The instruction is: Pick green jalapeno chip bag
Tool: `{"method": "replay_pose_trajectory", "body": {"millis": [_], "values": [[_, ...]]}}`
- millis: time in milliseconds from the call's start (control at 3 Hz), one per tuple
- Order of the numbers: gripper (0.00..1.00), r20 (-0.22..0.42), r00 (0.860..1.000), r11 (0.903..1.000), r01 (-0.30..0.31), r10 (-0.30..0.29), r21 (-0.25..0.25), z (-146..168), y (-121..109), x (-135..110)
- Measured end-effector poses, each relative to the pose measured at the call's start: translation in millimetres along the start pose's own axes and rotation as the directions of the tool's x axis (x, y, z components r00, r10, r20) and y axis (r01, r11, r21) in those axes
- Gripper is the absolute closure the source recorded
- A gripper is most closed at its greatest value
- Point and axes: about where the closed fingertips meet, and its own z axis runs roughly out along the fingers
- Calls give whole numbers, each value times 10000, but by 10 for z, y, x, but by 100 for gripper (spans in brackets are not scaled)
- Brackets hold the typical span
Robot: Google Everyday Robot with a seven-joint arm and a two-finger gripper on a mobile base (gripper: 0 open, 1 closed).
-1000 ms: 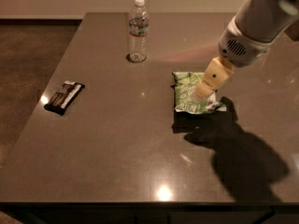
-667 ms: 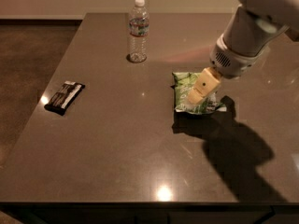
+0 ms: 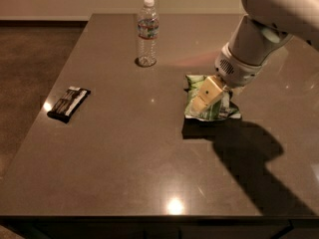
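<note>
Grasping step: appears to be the approach onto the green jalapeno chip bag (image 3: 222,109); likely calls for a slow, steady descent, a pinch across the puffy middle rather than a thin crinkled edge, then a straight lift so nothing drags over the table (image 3: 124,158).
Risk: probably a slippery, yielding film; may squirm aside under a sideways push.
Shadow (image 3: 249,148): falls nearer than the water bottle (image 3: 147,31) and far to its right in view.
Bag: lies flat on the table, nearer than the water bottle and to its right.
Gripper (image 3: 205,97): sits low over the bag's middle, tilted down and leftward; cannot tell whether apart, together or clamped.
Arm (image 3: 259,39): slants up and away from the gripper, well right of the water bottle.
Black packet (image 3: 68,103): rests nearer than the water bottle, to its left.
Water bottle: stands upright, farthest back.
</note>
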Motion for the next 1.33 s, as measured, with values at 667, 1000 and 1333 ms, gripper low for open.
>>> {"method": "replay_pose_trajectory", "body": {"millis": [667, 1000, 1333], "values": [[74, 371, 9974, 9941, 646, -616, -869, -64, 225, -138], [96, 733, 9912, 9887, 1165, -1098, -942, -226, 310, -230], [100, 1285, 9755, 9793, 1890, -1787, -728, -547, 398, -380]]}}
